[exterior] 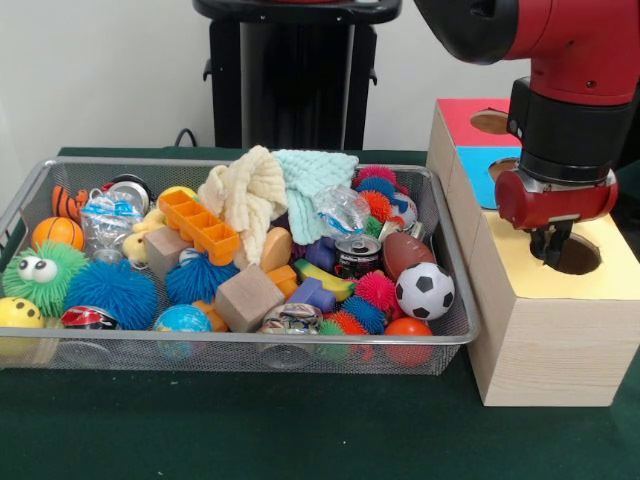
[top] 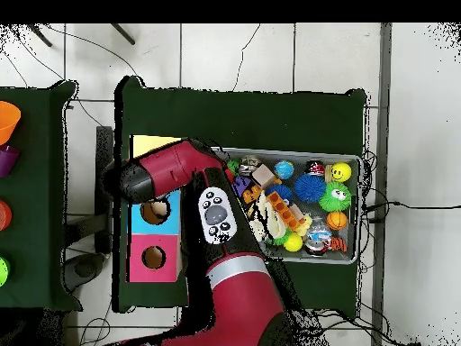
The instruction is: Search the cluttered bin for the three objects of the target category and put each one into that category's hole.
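The gripper [exterior: 551, 243] is seen directly over the hole [exterior: 572, 254] in the yellow top of the light wooden box [exterior: 540, 340], its tips at the hole's rim. The tool is closed, and nothing can be seen held in it.

The wire-mesh bin [exterior: 40, 182] is set just beside the box and is packed with clutter: cream knitted cloth [exterior: 245, 195], mint-green knitted cloth [exterior: 310, 180], soccer ball [exterior: 424, 290], orange tray [exterior: 198, 226], soda can [exterior: 357, 256]. No printed rags can be made out.

In the overhead view the red arm [top: 180, 167] covers the yellow box; the blue-topped box [top: 155, 216] and red-topped box [top: 153, 259] are visible.
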`<state>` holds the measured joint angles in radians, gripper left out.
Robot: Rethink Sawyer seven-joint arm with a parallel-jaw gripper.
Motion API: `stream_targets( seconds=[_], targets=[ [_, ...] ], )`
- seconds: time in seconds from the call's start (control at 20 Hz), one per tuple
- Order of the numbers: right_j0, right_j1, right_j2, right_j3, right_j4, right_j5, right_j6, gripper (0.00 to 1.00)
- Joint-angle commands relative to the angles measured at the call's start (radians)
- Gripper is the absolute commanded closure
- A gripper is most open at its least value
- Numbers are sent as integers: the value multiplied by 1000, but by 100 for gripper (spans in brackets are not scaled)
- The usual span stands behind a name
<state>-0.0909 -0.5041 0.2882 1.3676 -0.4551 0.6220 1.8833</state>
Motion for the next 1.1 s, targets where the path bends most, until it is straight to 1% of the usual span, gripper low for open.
stream_targets(
  seconds=[0.05,0.15,0.5,0.6,0.75,0.85,1.05,1.1],
  targets=[
    [-4,42,-6,-20,-62,0,-35,100],
    [-4,45,-8,-21,-64,-5,-31,100],
    [-2,24,-8,-3,-56,-11,-15,100],
    [-2,-10,-7,28,-44,-9,-5,100],
    [-7,-92,2,93,-14,5,6,100],
    [-18,-129,13,128,8,10,10,100],
    [-30,-172,29,157,35,36,2,100],
    [-28,-175,29,151,38,42,1,100]
  ],
)
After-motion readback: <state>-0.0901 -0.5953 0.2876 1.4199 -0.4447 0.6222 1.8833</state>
